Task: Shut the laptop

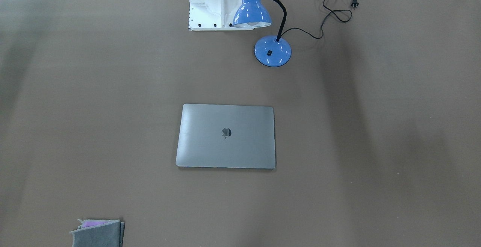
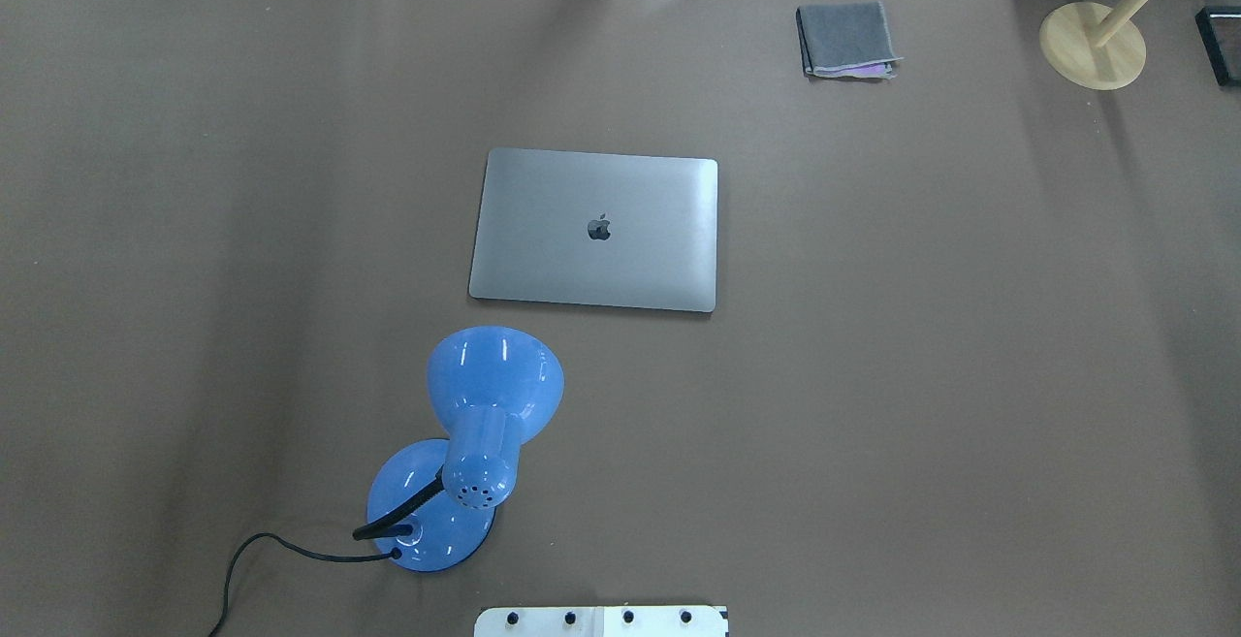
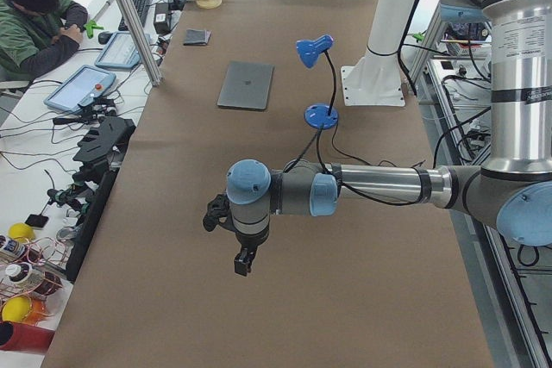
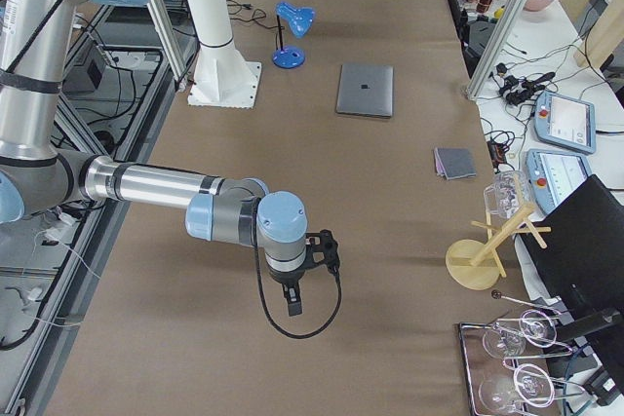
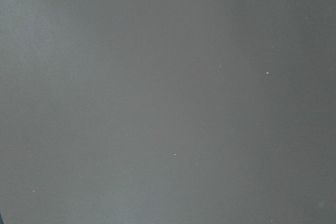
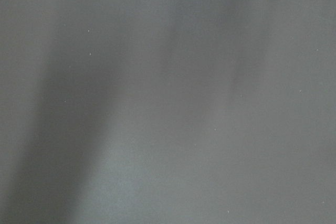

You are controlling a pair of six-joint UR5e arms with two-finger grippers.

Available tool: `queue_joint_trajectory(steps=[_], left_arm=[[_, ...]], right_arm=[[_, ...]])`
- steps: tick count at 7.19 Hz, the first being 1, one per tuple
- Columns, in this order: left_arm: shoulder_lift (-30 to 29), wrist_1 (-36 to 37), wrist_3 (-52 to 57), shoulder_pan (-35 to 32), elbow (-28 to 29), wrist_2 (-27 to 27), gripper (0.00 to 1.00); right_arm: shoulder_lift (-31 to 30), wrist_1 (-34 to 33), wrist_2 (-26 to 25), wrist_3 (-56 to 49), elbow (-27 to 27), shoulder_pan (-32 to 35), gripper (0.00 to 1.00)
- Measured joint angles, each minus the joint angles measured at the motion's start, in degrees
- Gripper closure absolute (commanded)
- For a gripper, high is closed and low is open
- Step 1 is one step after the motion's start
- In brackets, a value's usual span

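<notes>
laptop (image 2: 594,230) lid is down, flat on the brown table (image 2: 970,375), logo up, mid-table. Blue desk lamp (image 2: 465,448) sits near its robot-side edge, off toward the left, not touching. Folded grey cloth (image 2: 845,39) is at the far edge, well apart. Left gripper (image 3: 244,263) and right gripper (image 4: 293,304) hang over bare table at opposite ends, both well clear of the laptop. Jaw state: can't tell for either, side views only. Wrist cams show just table surface.
</notes>
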Motion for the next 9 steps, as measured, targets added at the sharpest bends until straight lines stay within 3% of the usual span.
queue_joint_trajectory(steps=[9], left_arm=[[0.1, -0.1, 0.0, 0.0, -0.4, 0.0, 0.01]], right_arm=[[-0.7, 0.0, 0.8, 0.1, -0.1, -0.2, 0.0]])
